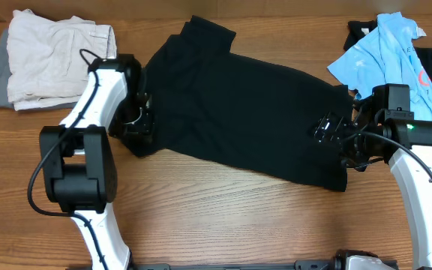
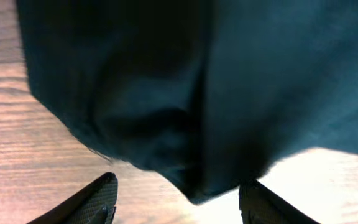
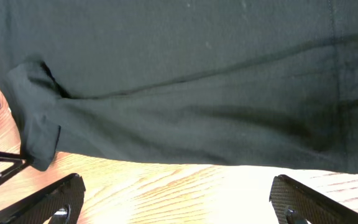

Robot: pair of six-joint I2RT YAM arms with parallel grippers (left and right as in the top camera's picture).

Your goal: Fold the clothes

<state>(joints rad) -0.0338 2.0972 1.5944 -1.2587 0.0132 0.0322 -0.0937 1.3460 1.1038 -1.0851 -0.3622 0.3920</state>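
At right wrist: black shirt (image 3: 185,93) hem seam | overhead: blue polo (image 1: 382,58)

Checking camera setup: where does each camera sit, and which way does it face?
Overhead: above the table, facing straight down on the black shirt; left arm and right arm show.
Left wrist: on the left arm, facing bunched shirt fabric; left fingers show, open.
Right wrist: on the right arm, facing the shirt's edge; right fingers show, open.
Shared: all three see the shirt.

No legible text
The light blue polo (image 1: 385,56) carries faint dark lettering and a red curved mark, both too small to read.
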